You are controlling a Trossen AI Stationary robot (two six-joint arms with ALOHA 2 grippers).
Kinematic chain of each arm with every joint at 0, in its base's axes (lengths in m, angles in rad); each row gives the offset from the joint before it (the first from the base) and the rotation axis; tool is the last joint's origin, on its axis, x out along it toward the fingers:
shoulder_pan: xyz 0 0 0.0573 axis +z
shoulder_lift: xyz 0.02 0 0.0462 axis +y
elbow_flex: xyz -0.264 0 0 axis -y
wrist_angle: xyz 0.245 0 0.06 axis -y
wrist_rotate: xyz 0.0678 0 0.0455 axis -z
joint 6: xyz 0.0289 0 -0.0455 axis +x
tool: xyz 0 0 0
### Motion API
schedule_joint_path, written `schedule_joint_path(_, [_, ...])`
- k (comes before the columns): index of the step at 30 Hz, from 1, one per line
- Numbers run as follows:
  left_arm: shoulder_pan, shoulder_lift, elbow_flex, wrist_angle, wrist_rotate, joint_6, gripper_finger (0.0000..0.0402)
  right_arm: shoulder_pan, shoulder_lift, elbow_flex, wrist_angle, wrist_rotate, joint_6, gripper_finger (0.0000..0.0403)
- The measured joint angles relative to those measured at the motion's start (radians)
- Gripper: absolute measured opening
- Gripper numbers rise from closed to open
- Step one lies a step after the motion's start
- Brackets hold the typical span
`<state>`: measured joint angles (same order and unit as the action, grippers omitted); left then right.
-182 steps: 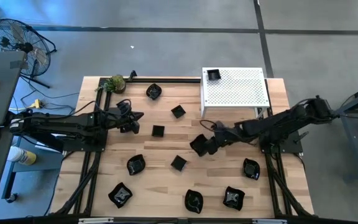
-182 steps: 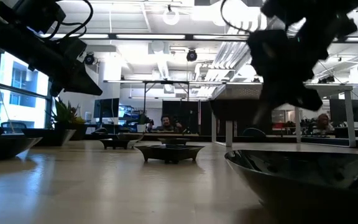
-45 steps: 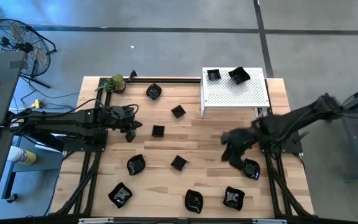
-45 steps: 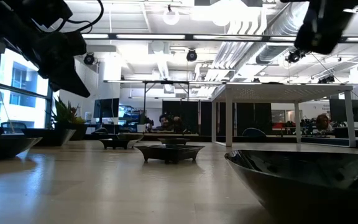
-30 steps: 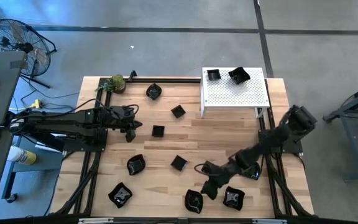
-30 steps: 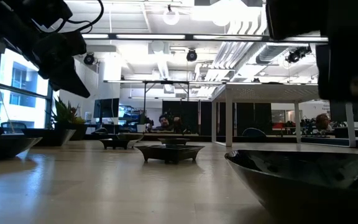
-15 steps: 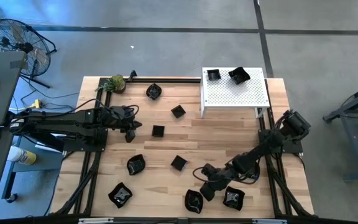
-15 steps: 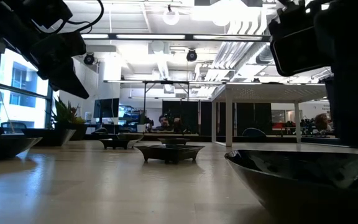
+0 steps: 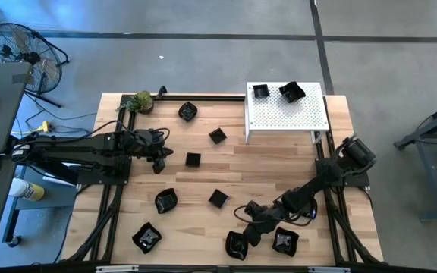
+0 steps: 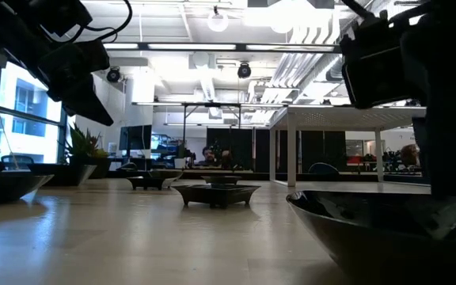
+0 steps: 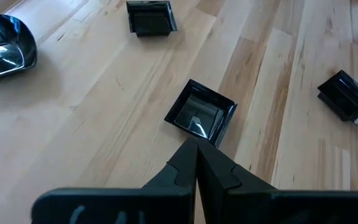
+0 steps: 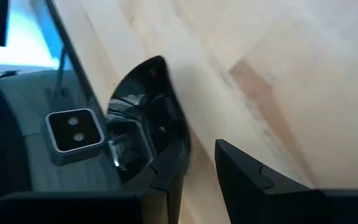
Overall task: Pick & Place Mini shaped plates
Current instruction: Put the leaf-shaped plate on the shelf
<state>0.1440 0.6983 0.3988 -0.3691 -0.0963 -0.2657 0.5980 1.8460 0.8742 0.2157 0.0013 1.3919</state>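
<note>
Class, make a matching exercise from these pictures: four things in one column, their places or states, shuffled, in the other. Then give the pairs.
Things
1. left tool
2. right tool
3. green leafy ball
4. white perforated stand

Places or states
A. carries two black plates
B. at a far corner of the table
C. fingers shut, above a square plate
D. fingers astride the rim of a wavy plate

Pairs: 1-C, 2-D, 3-B, 4-A
</note>
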Motion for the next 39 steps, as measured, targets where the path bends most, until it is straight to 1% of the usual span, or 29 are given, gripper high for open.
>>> schedule_joint_path(4, [0.0,0.0,0.0,0.0,0.0,0.0,0.0001,0.0,0.049,0.032,-0.004,-0.018,-0.007,0.0087])
schedule_joint_path(8, [0.0,0.0,-0.001,-0.001,0.0,0.0,0.0001,0.0,0.063,0.054,0.002,-0.017,-0.009,0.0079])
schedule_joint_path(11, [0.0,0.0,-0.001,0.003,0.0,0.0,0.0001,-0.001,0.063,0.061,-0.001,-0.02,-0.019,0.0057])
schedule_joint_path(16, [0.0,0.0,-0.001,0.004,-0.001,0.0,0.0001,-0.002,0.062,0.083,0.0,-0.056,-0.033,0.0011])
schedule_joint_path(18, [0.0,0.0,-0.001,0.009,-0.001,0.0,0.0001,-0.003,0.049,0.087,-0.001,-0.056,-0.04,0.0004])
schedule_joint_path(22, [0.0,0.0,-0.001,0.012,-0.002,0.0,0.0001,-0.004,0.005,0.089,-0.013,-0.039,-0.041,0.0009])
schedule_joint_path(26, [0.0,0.0,-0.001,0.013,-0.007,-0.001,0.0001,-0.023,-0.069,0.089,-0.091,-0.049,-0.055,0.0009])
schedule_joint_path(29, [0.0,0.0,-0.001,0.02,-0.024,-0.001,0.0001,-0.06,-0.161,0.089,-0.238,-0.086,-0.118,0.0004])
schedule_joint_path(31, [0.0,0.0,-0.001,0.029,-0.041,-0.001,0.0001,-0.1,-0.233,0.089,-0.391,-0.1,-0.178,0.0004])
schedule_joint_path(33, [0.0,0.0,-0.001,0.044,-0.053,-0.001,0.0001,-0.156,-0.308,0.089,-0.555,-0.121,-0.271,0.0005])
schedule_joint_path(36, [0.0,0.0,-0.001,0.065,-0.065,-0.001,0.0001,-0.256,-0.411,0.089,-0.804,-0.125,-0.467,0.0006])
schedule_joint_path(39, [0.0,0.0,-0.001,0.086,-0.076,-0.001,0.0001,-0.377,-0.471,0.089,-1.012,-0.097,-0.748,0.0004])
